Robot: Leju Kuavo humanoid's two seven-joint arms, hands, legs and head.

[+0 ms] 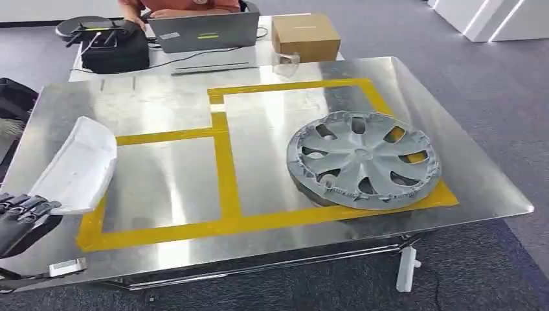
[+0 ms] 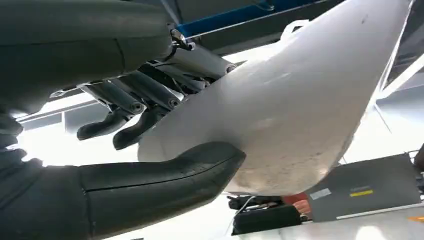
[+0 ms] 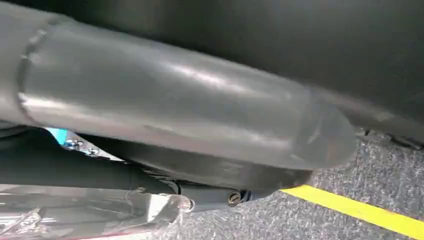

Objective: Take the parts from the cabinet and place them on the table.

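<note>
Head view: left hand [image 1: 22, 217] at the table's [image 1: 162, 103] near-left corner, holding a white curved part [image 1: 78, 165] above the metal top; a grey wheel cover [image 1: 362, 159] lies on the yellow tape frame [image 1: 226, 175] to the right. Left wrist view adds the grip — thumb under the part [image 2: 280, 115], fingers [image 2: 135, 107] curled over its edge. Right hand [image 3: 175, 110] (close, blurred): finger state cannot be told.
</note>
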